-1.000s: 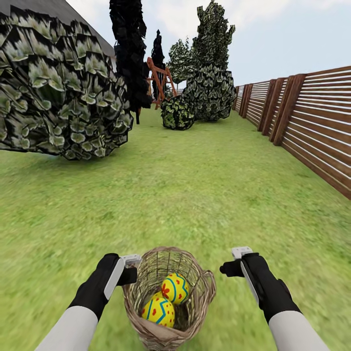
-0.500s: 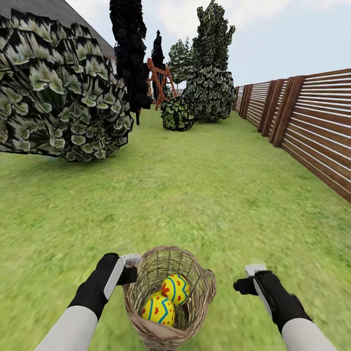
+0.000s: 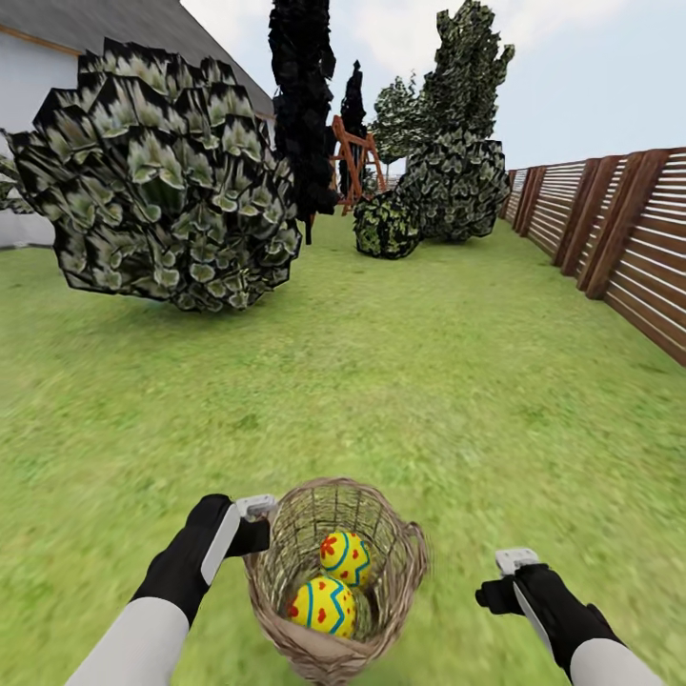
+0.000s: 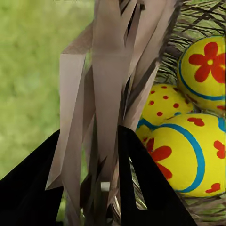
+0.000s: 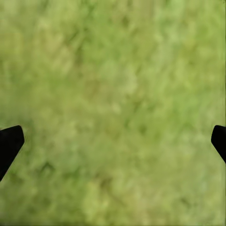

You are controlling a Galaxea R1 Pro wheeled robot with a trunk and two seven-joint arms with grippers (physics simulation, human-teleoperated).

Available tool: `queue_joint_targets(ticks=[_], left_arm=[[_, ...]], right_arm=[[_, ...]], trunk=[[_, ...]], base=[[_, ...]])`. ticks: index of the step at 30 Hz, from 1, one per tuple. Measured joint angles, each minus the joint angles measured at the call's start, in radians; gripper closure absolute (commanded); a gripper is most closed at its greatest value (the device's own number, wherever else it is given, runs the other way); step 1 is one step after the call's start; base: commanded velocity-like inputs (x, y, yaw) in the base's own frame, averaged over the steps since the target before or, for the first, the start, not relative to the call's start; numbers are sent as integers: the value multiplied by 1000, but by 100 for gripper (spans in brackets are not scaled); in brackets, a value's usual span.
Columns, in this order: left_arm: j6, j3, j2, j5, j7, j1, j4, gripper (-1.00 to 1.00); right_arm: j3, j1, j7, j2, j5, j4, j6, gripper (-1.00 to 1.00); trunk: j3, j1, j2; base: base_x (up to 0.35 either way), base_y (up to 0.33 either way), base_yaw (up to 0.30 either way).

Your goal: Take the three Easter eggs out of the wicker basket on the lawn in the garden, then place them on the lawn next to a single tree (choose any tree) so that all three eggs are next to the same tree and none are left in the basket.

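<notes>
Green lawn (image 3: 429,400) with yellowish patches spreads across the garden under the robot's arms. Nearest, the wicker basket (image 3: 400,562) is held up in front of the trunk between the two arms, its round rim open upward. Two Easter eggs (image 3: 324,606) show inside it in the head view, one just behind the other and touching; the left wrist view shows three yellow eggs (image 4: 190,150) with blue bands and red marks packed together against the weave. The left gripper (image 3: 255,519) is clamped on the basket's rim, and in its wrist view the dark fingers (image 4: 141,183) stand on either side of the wicker wall (image 4: 110,94). The right gripper (image 3: 510,576) hangs apart from the basket over bare grass, its fingers (image 5: 10,143) spread wide and holding nothing.

Farther off, a big round bush (image 3: 167,186) stands to the left, with a white house (image 3: 24,114) behind it. A brown slatted fence (image 3: 634,238) runs along the right. Beyond, a dark tree (image 3: 303,95), smaller bushes (image 3: 386,227) and a reddish wooden frame (image 3: 351,157) stand under a pale sky
</notes>
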Motion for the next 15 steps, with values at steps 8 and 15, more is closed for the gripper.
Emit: queue_joint_targets(ticks=[8,15], left_arm=[[-2,0,3,66,-2,0,0,100],[-2,0,3,58,-2,0,2,100]], right_arm=[[0,0,0,1,0,17,0,-100],[0,0,0,1,0,21,0,-100]], trunk=[[25,-31,56],[47,-58,105]], base=[[0,0,293],[0,0,170]])
